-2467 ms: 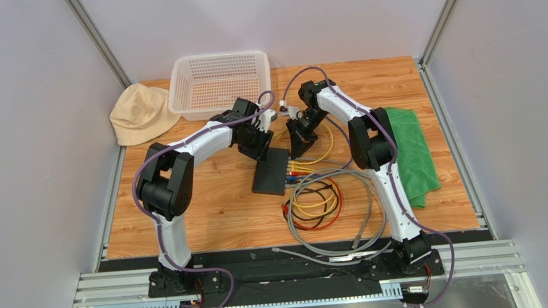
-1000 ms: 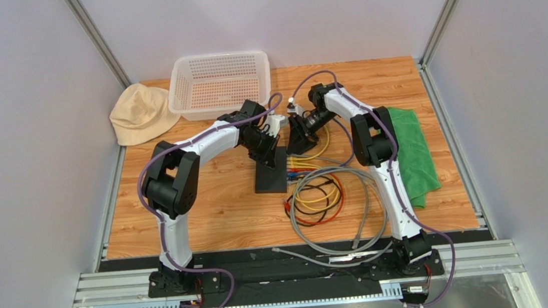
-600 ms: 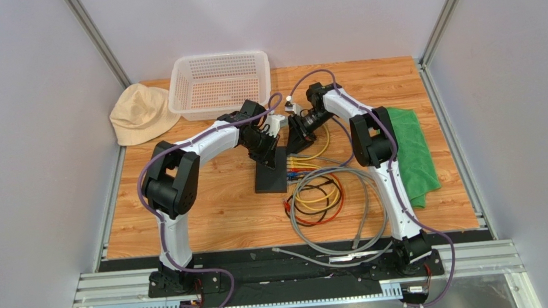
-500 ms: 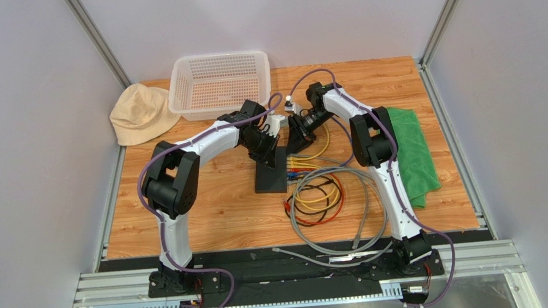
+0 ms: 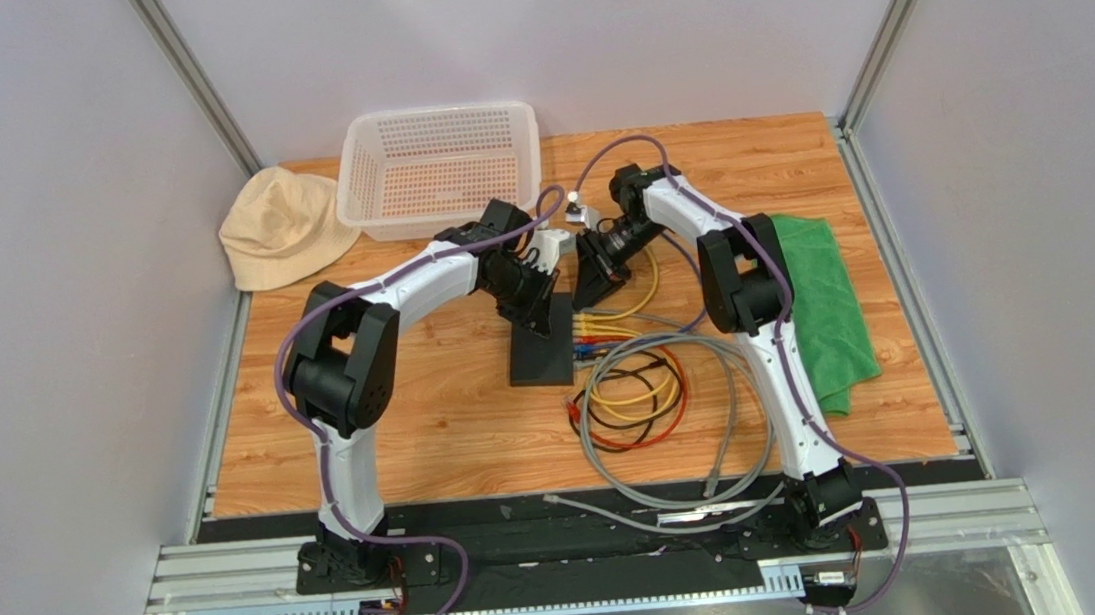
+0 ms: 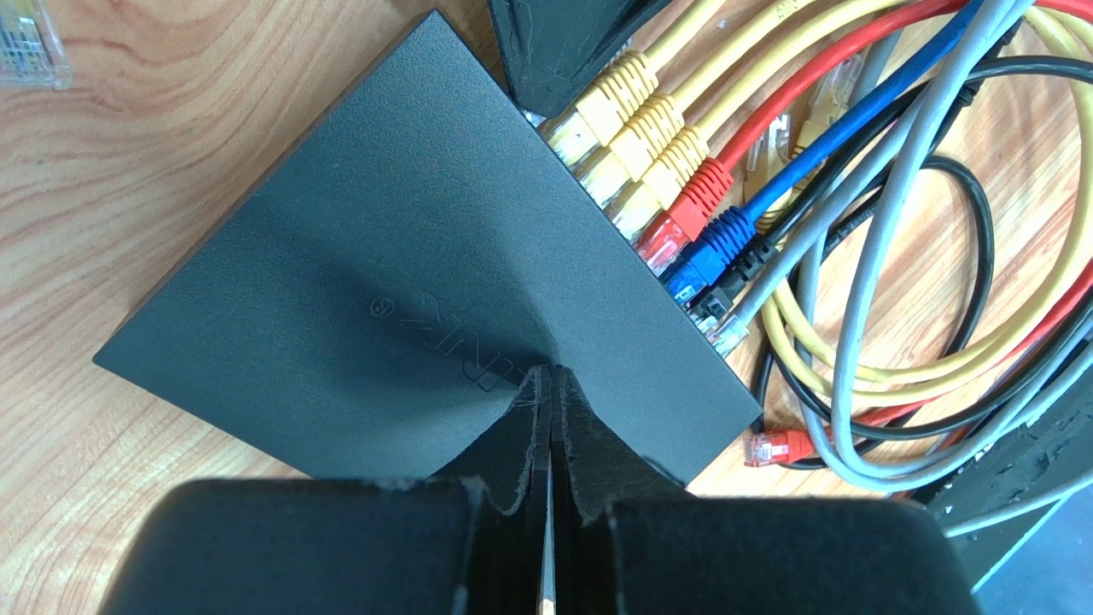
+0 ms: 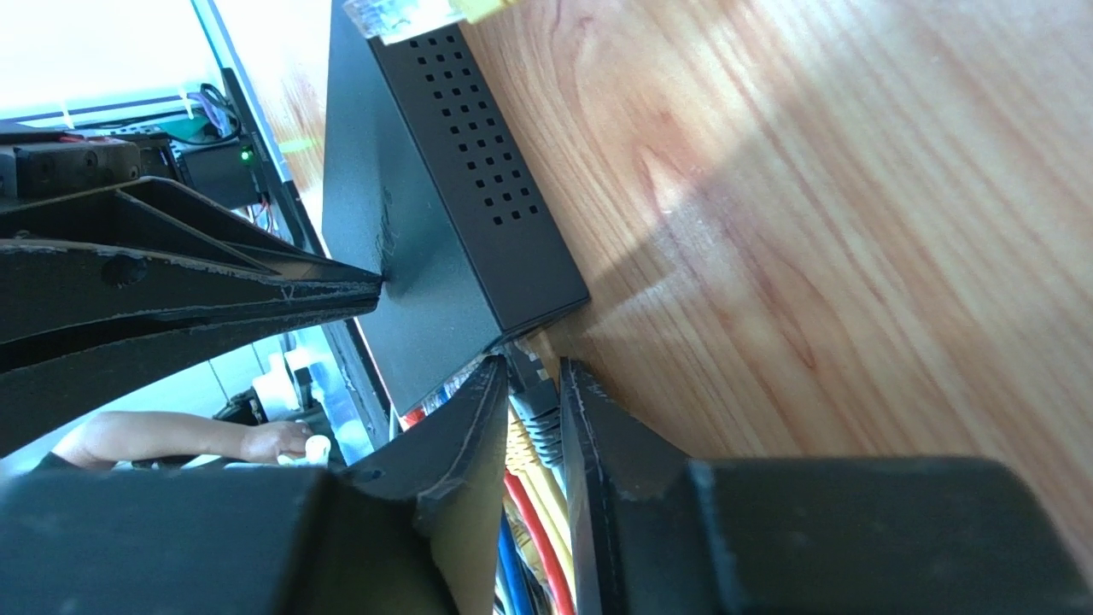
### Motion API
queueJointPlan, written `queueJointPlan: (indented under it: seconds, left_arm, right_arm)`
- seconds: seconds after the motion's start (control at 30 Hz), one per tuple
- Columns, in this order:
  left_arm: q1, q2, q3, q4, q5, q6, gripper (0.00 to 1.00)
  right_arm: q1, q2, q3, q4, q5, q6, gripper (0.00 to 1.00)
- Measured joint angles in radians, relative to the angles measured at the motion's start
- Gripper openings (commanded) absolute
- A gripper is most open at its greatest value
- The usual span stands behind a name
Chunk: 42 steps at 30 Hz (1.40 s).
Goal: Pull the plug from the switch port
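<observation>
The switch [image 5: 539, 342] is a flat black box on the wooden table, with a row of yellow, red, blue and dark plugs along its right edge [image 6: 654, 192]. My left gripper [image 6: 552, 378] is shut, its tips pressed onto the switch's top face [image 6: 385, 256]. My right gripper [image 7: 533, 372] sits at the far end of that row. Its two fingers are closing on either side of the end plug [image 7: 536, 408], right at the switch's corner [image 7: 513, 308]. From overhead, both grippers meet over the switch's far end, the left gripper [image 5: 530, 297] beside the right gripper [image 5: 590, 276].
Coiled grey, yellow, red and black cables [image 5: 646, 404] lie right of the switch. A loose red plug [image 6: 776, 446] and a clear one [image 6: 26, 45] rest on the wood. A white basket [image 5: 438, 168], a beige hat [image 5: 282, 228] and a green cloth [image 5: 825, 304] ring the work area.
My right gripper has edged closer to the switch's far end and its jaws have opened and are now closing on the end plug. The left gripper has closed on the switch's top.
</observation>
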Motion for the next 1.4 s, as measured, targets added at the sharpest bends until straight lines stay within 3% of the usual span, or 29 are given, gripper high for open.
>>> queueJointPlan:
  seconds: [0.17,0.67,1.2,1.23,1.27,1.37,1.4]
  left_arm:
    - [0.0,0.0,0.0,0.0,-0.002,0.0,0.0]
    - [0.0,0.0,0.0,0.0,-0.005,0.0,0.0]
    - [0.0,-0.001,-0.002,0.003,-0.008,0.0,0.0]
    - [0.0,-0.002,-0.002,0.005,-0.008,0.001,0.0]
    - [0.0,-0.003,-0.003,0.005,-0.008,0.001,0.0]
    - [0.0,-0.003,-0.003,0.005,-0.008,0.003,0.0]
    - [0.0,-0.003,-0.003,0.005,-0.008,0.003,0.0]
  right_arm:
    - [0.002,0.016,0.037,-0.034,0.006,0.002,0.0]
    - [0.023,0.045,0.149,-0.148,0.095,-0.104,0.0]
    - [-0.083,0.013,0.116,-0.231,0.188,-0.175,0.0]
    - [-0.087,0.011,0.116,-0.232,0.192,-0.177,0.06]
    - [-0.089,0.01,0.116,-0.232,0.196,-0.177,0.28]
    - [-0.093,0.003,0.117,-0.222,0.217,-0.158,0.45]
    - [-0.094,-0.004,0.117,-0.218,0.223,-0.148,0.46]
